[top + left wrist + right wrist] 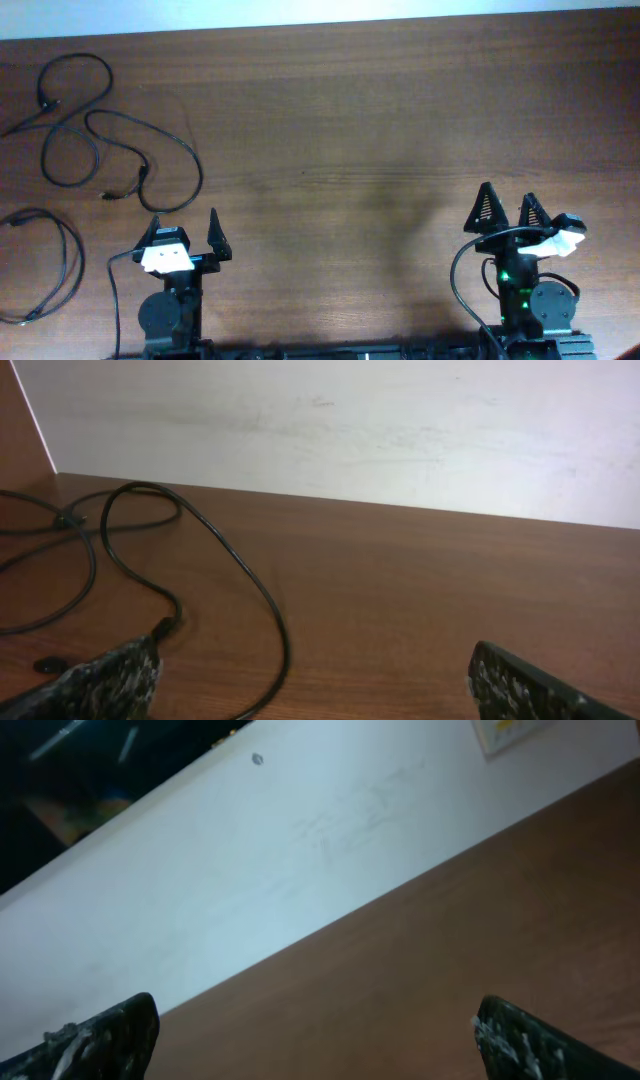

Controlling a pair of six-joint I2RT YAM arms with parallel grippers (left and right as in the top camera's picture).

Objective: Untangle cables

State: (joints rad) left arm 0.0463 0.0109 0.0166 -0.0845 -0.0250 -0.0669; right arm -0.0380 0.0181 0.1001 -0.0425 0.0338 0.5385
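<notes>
Thin black cables lie at the table's far left in the overhead view. Two long cables wind in loops from the top left down to just above my left gripper; a third cable (70, 255) forms a loop at the left edge. The nearer winding cable also shows in the left wrist view (230, 555), curving in front of the fingers, with a plug end (163, 628) near the left finger. My left gripper (185, 232) is open and empty, just below the cable's lowest loop. My right gripper (508, 210) is open and empty at the right, far from the cables.
The brown wooden table (350, 120) stretches between the arms and to a white wall (350, 430) at the back. Thicker black wires (458, 280) run at the arm bases along the front edge.
</notes>
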